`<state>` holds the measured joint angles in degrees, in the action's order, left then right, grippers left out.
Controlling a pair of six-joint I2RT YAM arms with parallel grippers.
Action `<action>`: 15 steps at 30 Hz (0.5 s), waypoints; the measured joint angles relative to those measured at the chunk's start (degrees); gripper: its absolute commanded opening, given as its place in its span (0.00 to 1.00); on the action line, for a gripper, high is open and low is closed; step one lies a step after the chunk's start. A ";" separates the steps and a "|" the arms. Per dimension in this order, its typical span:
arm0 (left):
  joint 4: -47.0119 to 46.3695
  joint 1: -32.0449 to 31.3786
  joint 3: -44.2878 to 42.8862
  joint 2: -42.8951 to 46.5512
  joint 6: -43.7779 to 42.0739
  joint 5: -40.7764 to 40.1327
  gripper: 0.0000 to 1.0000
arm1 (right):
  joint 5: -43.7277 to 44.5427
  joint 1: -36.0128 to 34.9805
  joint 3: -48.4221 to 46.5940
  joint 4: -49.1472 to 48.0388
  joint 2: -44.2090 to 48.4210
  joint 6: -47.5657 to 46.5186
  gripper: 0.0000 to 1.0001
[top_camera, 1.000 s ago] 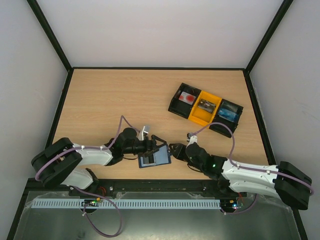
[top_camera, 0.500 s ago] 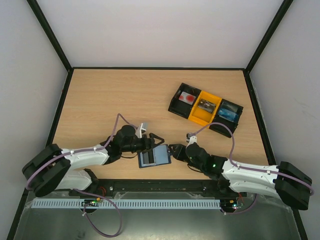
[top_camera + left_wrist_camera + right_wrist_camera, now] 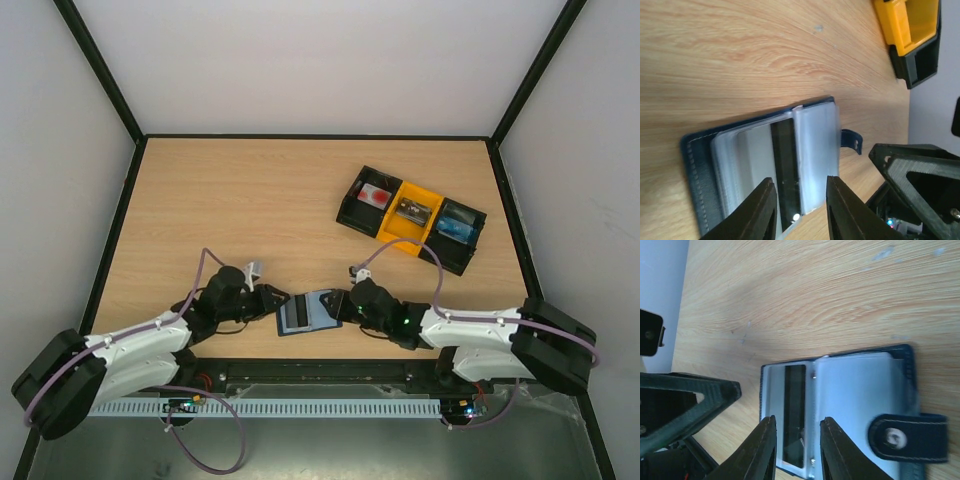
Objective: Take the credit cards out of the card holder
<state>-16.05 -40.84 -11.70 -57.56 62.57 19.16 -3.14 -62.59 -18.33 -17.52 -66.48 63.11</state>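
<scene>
The card holder [image 3: 308, 312] lies open on the table near the front edge, navy outside with pale pockets [image 3: 815, 150] and a closing tab [image 3: 910, 437]. A black credit card [image 3: 785, 165] [image 3: 795, 410] shows as a dark strip in a middle pocket. My left gripper [image 3: 277, 305] [image 3: 800, 202] is at the holder's left edge, jaws narrow but apart, holding nothing. From the right, my right gripper [image 3: 345, 303] [image 3: 797, 440] reaches over the holder, its fingers astride the black strip with a gap. A pinkish-white credit card [image 3: 375, 196] with a red spot lies in the tray.
A black-and-yellow three-compartment tray [image 3: 352, 215] stands at the back right, with items in its yellow middle and right compartments; its yellow corner [image 3: 907, 20] shows in the left wrist view. Black rails bound the table. Both arms lie low along the front edge.
My left arm has drawn back to the left and its jaws have narrowed a lot. My right gripper has slid left onto the holder. The holder has barely shifted.
</scene>
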 measured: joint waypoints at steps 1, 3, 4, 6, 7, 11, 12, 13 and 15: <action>0.24 0.02 0.61 0.66 -0.11 -0.11 0.23 | -0.50 -0.17 -0.79 -0.42 -1.18 -0.15 0.25; 0.66 0.02 1.79 1.53 -0.26 -0.28 0.20 | -1.33 -0.63 -2.34 -1.20 -3.54 -0.44 0.25; 0.74 0.02 2.32 1.77 -0.31 -0.35 0.20 | -1.57 -0.85 -2.99 -1.31 -4.57 -0.59 0.25; 1.07 0.04 3.02 1.88 -0.39 -0.55 0.18 | -2.38 -1.33 -4.50 -1.86 -7.04 -0.98 0.24; 1.22 0.04 3.21 1.88 -0.44 -0.57 0.18 | -2.62 -1.57 -5.07 -2.19 -8.13 -1.11 0.24; 1.01 0.04 3.50 1.11 -0.50 -0.55 0.17 | -3.56 -1.95 -6.73 -2.60 -11.87 -1.44 0.23; 0.61 0.04 3.58 0.59 -0.52 -0.44 0.17 | -3.91 -1.95 -7.08 -2.58 -12.87 -1.60 0.22; -0.02 0.04 3.80 -0.07 -0.52 -0.15 0.17 | -4.28 -1.95 -7.50 -2.58 -13.92 -1.73 0.22; -1.20 0.04 4.37 -1.25 -0.50 0.35 0.16 | -4.96 -1.97 -8.22 -2.67 -15.80 -2.03 0.22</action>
<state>-17.26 -40.80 -7.33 -58.81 62.06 19.51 -8.10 -64.55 -26.55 -20.18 -82.28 61.08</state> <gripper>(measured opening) 0.172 0.221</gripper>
